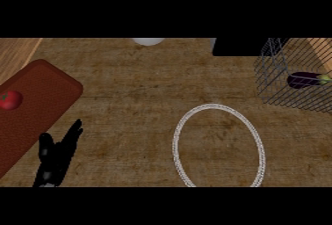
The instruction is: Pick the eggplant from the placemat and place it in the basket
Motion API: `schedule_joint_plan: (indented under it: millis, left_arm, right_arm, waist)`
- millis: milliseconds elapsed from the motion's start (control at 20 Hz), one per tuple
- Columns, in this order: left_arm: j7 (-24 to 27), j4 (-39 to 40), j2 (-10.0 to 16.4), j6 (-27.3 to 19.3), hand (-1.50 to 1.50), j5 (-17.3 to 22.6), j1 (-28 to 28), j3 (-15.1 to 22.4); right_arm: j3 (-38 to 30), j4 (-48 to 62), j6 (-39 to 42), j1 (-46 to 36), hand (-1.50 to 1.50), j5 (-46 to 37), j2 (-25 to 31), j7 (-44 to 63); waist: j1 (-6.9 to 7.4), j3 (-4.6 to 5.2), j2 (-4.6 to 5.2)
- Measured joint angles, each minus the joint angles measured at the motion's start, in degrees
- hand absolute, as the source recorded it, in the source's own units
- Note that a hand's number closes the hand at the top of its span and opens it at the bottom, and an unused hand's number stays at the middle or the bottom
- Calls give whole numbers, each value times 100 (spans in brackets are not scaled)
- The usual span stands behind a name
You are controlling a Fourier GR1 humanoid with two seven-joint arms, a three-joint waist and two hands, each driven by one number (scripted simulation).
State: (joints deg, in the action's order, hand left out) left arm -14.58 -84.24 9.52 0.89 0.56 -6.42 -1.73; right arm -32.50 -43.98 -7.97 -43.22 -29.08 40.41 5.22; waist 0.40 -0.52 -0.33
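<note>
Nearest the lower edge of the view, the left robot hand is resting over the desk, open, its dark fingers straight and pointing up and away from the robot, with nothing in its hold. Just beside the robot hand, on its left, a red-brown placemat is lying at a slant across the desk and running on ahead of the fingertips. A red tomato is sitting on the placemat, ahead of the robot hand and to its left, close to the view's edge. To the right of the robot hand and clear of it, a plate is lying flat, showing as a pale oval rim with the wood grain visible inside it. Far ahead and well to the right of the robot hand, a wire basket is standing on the desk, and the dark purple eggplant is lying inside it, well apart from the placemat. Along the far edge, straight ahead and somewhat right of the fingers, a white object is peeking in, too cut off to identify, and a black block is sitting just beside the basket.
</note>
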Motion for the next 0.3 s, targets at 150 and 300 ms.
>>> schedule_joint_plan:
  millis: [150, 300]
  left_arm:
    - [-11, -24, -5, -21, 0, -37, -25, -6]
    - [88, -19, 50, 73, 0, 30, -84, -84]
  right_arm:
    - [-240, -3, 6, 120, -150, 220, 171, 53]
    - [-503, -9, 117, 375, -150, 426, 480, 38]
  waist:
    - [-19, 5, -7]
    - [-46, 4, -13]
